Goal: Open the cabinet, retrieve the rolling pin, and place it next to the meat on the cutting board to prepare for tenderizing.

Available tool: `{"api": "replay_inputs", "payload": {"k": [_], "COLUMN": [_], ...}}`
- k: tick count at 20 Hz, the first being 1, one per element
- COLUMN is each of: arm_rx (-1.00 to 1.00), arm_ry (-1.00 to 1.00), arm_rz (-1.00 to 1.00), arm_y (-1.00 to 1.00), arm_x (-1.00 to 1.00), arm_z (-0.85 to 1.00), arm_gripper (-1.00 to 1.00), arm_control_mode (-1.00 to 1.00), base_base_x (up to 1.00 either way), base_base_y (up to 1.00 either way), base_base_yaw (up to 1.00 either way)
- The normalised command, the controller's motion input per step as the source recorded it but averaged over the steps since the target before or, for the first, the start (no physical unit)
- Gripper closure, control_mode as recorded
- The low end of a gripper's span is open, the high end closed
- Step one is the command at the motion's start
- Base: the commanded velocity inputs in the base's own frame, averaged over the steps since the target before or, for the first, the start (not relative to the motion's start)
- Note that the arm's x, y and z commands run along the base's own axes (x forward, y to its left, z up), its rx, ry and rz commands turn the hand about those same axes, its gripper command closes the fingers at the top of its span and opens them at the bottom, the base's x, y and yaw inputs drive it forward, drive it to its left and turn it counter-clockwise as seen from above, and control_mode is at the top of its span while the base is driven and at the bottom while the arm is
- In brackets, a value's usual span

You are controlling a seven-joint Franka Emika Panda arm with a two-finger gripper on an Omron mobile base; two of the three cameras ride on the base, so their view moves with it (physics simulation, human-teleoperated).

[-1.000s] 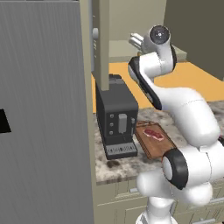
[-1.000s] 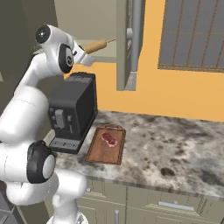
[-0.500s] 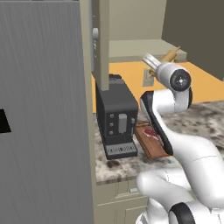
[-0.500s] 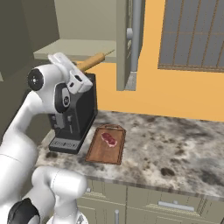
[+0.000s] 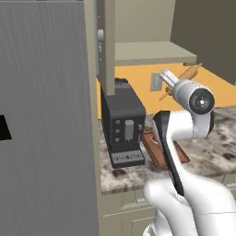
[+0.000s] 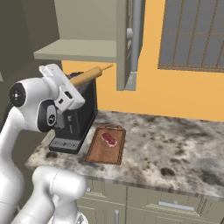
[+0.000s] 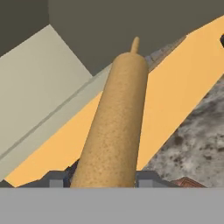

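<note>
My gripper [image 6: 75, 83] is shut on the rolling pin [image 6: 90, 75], a light-brown wooden cylinder held in the air just below the open cabinet's shelf [image 6: 74, 50] and to the right of the black coffee machine. In the hand view the rolling pin [image 7: 114, 127] runs up from between the fingers [image 7: 56, 178]. The cabinet door [image 6: 131, 43] stands open, edge-on. On the counter lies the reddish-brown cutting board [image 6: 105, 148] with the meat [image 6: 109, 139] on its far half. From the left, the rolling pin [image 5: 190, 73] sticks out past my gripper [image 5: 177, 83]; my arm hides most of the cutting board [image 5: 152, 141].
The black coffee machine [image 5: 122, 120] stands just left of the board on the speckled stone counter [image 6: 175, 148]. A tall grey fridge side [image 5: 46, 129] walls off the left. A window with a dark grille [image 6: 192, 35] is at the right, and drawers [image 6: 175, 205] sit below the counter.
The arm has swung out and down from the cabinet shelf, carrying the rolling pin with it; the pin now hangs below shelf level to the right of the coffee machine.
</note>
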Motion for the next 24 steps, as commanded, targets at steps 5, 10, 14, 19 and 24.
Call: {"api": "replay_inputs", "payload": {"k": [5,10,14,19,24], "arm_rx": [0.01,0.0,0.05,0.09,0.09], "arm_ry": [0.12,0.04,0.11,0.18,0.05], "arm_rz": [-0.07,-0.03,-0.02,-0.02,-0.01], "arm_y": [0.03,0.0,-0.07,-0.15,-0.26], "arm_x": [-0.59,-0.4,-0.09,0.01,0.01], "arm_z": [-0.45,-0.77,-0.82,-0.7,-0.71], "arm_gripper": [1.0,1.0,1.0,1.0,1.0], "arm_control_mode": [-1.0,-1.0,-1.0,-1.0,-1.0], "base_base_x": [0.0,0.0,0.0,0.0,0.0], "base_base_y": [0.0,0.0,0.0,0.0,0.0], "base_base_yaw": [0.0,0.0,0.0,0.0,0.0]}}
